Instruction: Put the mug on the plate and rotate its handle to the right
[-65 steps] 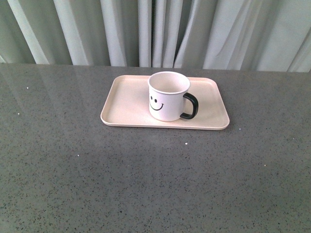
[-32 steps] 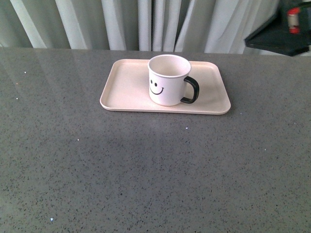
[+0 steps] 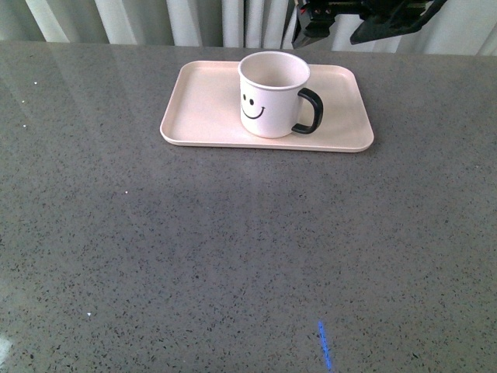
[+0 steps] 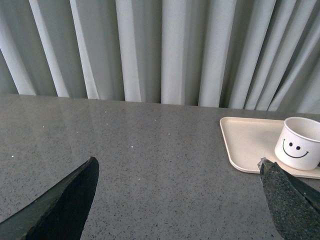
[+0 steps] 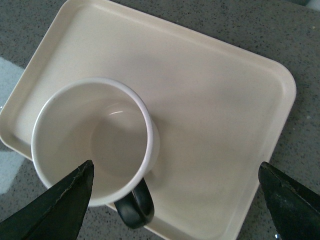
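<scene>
Grey counter (image 3: 233,256): mug (image 3: 268,101) on pink plate (image 3: 202,109), handle (image 3: 309,111) right. Right claw (image 5: 176,167) hovers above it, spread wide, empty; left claw (image 4: 178,161) likewise.

A grey speckled desk (image 3: 233,256) with a small blue streak (image 3: 325,346) stands before pale pleated curtains (image 4: 165,50).

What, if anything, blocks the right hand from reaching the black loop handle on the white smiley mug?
Probably nothing, so yes: the open right hand hovers over the pale pink rectangular plate, with the handle uncovered below it.
</scene>
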